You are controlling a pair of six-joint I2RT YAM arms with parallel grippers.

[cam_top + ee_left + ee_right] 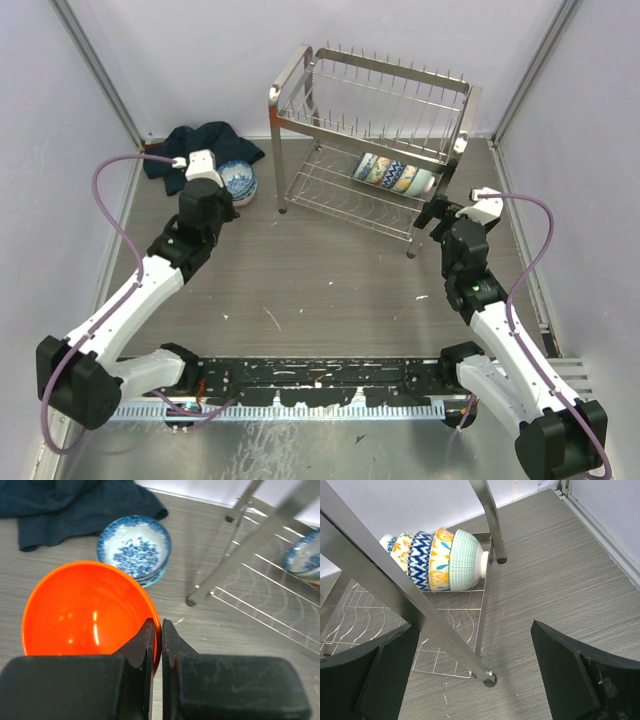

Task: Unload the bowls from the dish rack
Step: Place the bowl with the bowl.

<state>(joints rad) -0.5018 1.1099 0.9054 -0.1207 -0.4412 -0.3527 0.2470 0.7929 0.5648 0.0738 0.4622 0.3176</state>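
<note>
Left pincer [156, 625] clenched on orange bowl [85, 610] rim, arm extended toward far-left corner. Right pincer [475, 625] released, facing rack [380, 565] holding 5 bowls [440, 557].

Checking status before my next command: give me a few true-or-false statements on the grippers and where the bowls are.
1. The left gripper is shut on the orange bowl at its rim. True.
2. The right gripper holds a bowl. False: it is open, holding nothing, near the dish rack.
3. A row of patterned bowls lies on the rack's lower tier. True.
4. The blue floral bowl stands on the rack's top tier. False: it stands on the table, beside a dark cloth.
</note>
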